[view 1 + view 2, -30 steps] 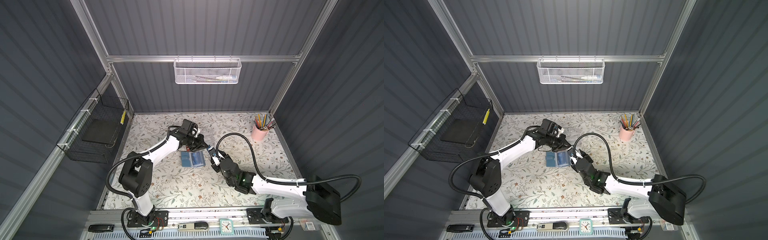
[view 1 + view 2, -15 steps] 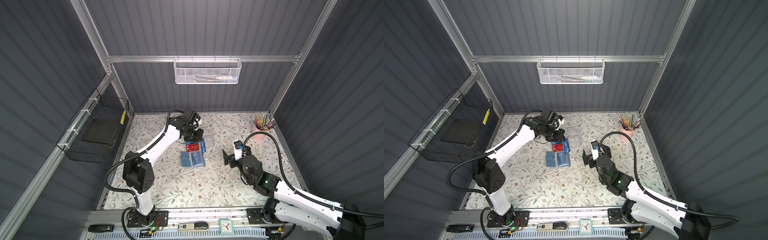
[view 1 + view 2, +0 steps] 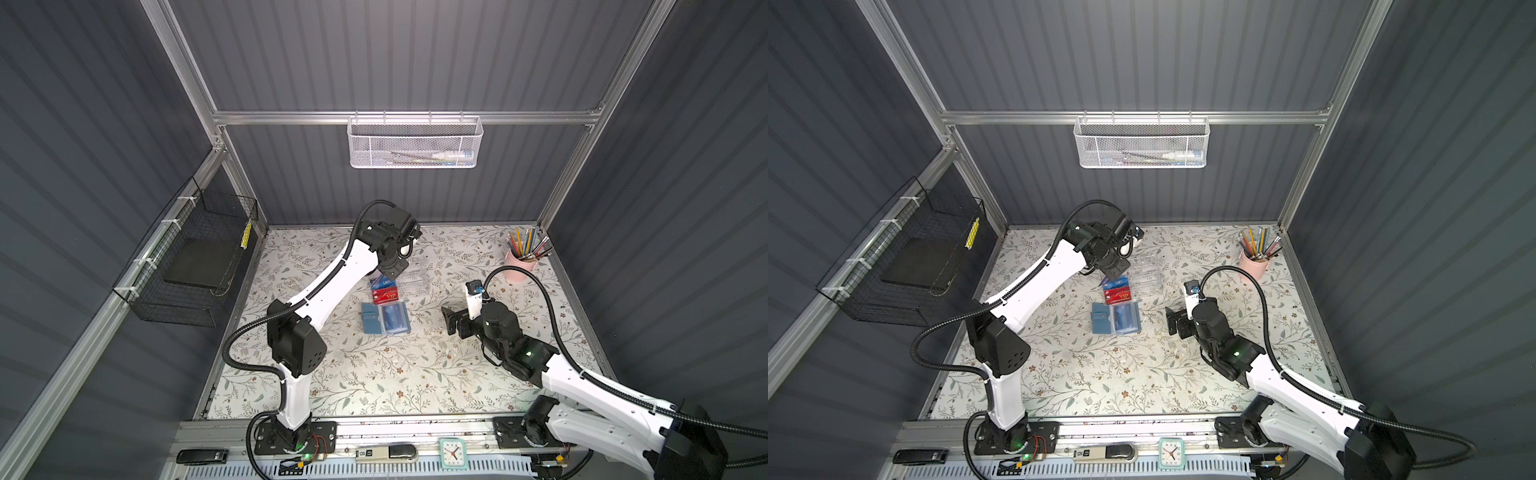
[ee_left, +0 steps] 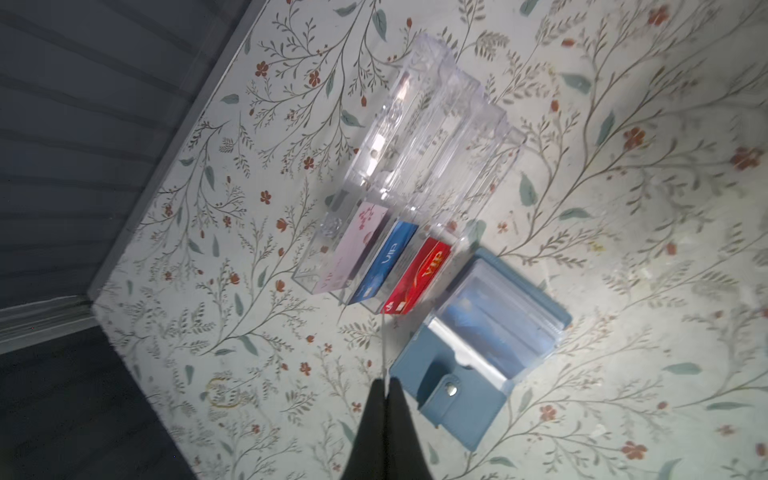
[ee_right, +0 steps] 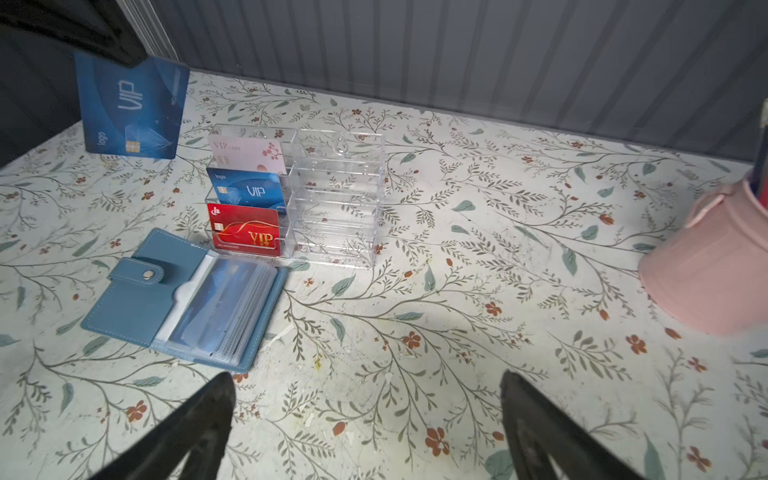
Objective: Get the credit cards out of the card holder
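Card holder (image 5: pixel 183 295) lies open on the tabletop (image 5: pixel 457 316), just before the clear box (image 5: pixel 332 195), sleeves exposed for withdrawal. Left fingers (image 5: pixel 112 39) pinch a blue credit card (image 5: pixel 131 108) edge-on above the box, presumably for slotting. Right fingers (image 5: pixel 195 428) stand released, empty.
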Available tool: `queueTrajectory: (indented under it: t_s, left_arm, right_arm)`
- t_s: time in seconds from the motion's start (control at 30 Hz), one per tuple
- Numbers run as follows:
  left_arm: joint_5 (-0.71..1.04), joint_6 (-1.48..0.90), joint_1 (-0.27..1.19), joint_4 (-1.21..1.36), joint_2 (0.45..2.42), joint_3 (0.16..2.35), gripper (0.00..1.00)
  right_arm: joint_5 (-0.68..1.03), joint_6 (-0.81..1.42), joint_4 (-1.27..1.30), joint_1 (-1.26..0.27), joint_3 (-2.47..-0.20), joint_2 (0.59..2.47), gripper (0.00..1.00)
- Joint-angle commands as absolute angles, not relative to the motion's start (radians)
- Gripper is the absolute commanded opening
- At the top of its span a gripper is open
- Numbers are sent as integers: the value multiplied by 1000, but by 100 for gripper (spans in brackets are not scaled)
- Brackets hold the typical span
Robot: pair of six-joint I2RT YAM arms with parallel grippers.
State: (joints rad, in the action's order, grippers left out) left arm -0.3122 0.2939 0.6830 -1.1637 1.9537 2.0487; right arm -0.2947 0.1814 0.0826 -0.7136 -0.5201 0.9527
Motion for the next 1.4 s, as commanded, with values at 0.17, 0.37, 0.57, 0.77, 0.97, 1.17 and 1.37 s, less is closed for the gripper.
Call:
queueTrajectory:
  t_s: [0.17,0.37,0.57,0.77,0.97,1.17,1.37]
  left_arm:
    - [-462,565,694,-1211,1968,2048,0]
    - [-407,613,698,-1225,2007,2063,0]
    - [-385,684,715,-1246,2070,2074,0]
    - [-391,700,727,-1252,2114,2127,0]
    - [-407,727,739,-1252,2143,2136,0]
    - [-426,735,749,-1255,2189,2165,0]
    - [-436,742,762,-1254,2217,2183,0]
  right_arm:
    - [-154,253,103,-654,-524,917,99]
    - [-58,255,129,-652,-518,917,99]
    - [-6,248,165,-652,-507,944,99]
    - [13,255,184,-653,-497,942,99]
    - [1,256,181,-652,-494,929,99]
    - [-20,258,184,-650,-485,916,99]
    - [-19,258,183,-649,-490,924,99]
